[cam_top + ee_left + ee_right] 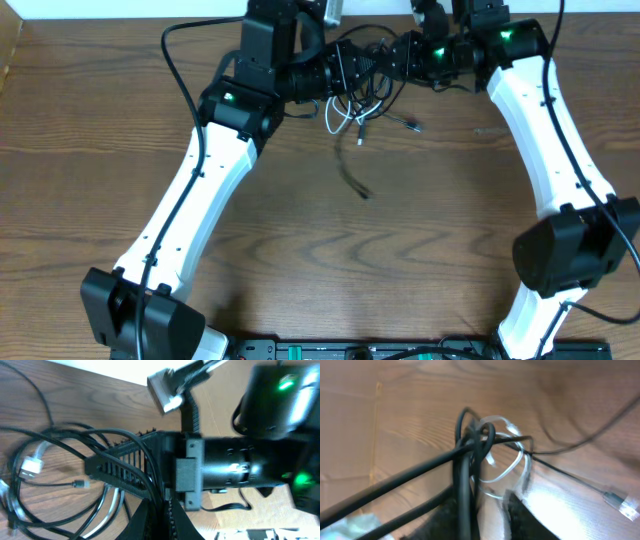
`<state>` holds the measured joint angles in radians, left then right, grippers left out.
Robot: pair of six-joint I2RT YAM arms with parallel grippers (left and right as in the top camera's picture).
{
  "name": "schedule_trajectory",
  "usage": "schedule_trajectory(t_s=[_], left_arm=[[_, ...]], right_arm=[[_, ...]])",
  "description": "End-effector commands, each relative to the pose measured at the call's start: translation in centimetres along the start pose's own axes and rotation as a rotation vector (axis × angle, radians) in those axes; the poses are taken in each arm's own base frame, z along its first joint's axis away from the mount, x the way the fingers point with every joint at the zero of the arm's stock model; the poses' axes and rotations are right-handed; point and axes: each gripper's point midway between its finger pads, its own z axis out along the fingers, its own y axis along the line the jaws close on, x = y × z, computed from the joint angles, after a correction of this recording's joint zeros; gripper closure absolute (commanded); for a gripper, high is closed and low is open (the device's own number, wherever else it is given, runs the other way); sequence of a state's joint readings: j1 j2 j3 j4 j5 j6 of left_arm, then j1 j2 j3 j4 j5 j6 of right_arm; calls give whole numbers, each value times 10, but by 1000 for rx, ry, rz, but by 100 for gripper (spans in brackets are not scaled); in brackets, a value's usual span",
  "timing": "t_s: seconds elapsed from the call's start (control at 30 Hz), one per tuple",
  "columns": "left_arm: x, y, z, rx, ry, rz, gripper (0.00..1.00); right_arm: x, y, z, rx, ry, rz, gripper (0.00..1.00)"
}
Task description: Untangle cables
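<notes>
Holding: the left claw (160,510) has its fingers pressed together. Black cords run right into the pinch, so it looks like it grips the cables (362,100).
The right claw (482,507): its fingers stand close on each side of a fat bunch of black cords. It is blurry there, so I cannot tell if it squeezes them.
Where the cables are: a messy knot at the far side of the table (300,230), in the middle, right between the two claws.
The white cable (338,118): it loops out of the knot toward the near side, just below the left claw.
The loose end (357,185): one black cord trails off alone toward the near side, hanging in the air.
The small plug (412,124): it lies just beside the knot, on the right arm's side.
Which way: the left claw sits left of the knot and the right claw sits right of it, tips facing each other. The black bunch runs straight out ahead of the right claw's fingers.
Nearer arm: both are at the knot, so neither wins.
Next move, I think: close the right claw on the cables, then let go with the left.
Watch out: the white cable winds round the black cords and may pull tighter.
</notes>
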<state>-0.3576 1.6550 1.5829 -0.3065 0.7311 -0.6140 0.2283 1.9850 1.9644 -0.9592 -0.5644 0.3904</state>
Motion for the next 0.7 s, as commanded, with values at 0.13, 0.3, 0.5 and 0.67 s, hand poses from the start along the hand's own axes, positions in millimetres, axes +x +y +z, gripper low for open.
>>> schedule_trajectory(t_s=[0.13,0.3,0.5,0.67], left_arm=[[-54,31,-58,-53,-163,-29,92],[-83,45,-108,-97,-280,-34,93],[-108,43,-180,-153,-443,21,92],[-109,40,-220,-203,-513,39,92]], right_arm=[[-9,-114,-20,403,-46,153,99],[-2,-165,-32,521,-1,173,99],[21,-218,-24,561,112,239,99],[29,-207,-1,355,199,131,99]])
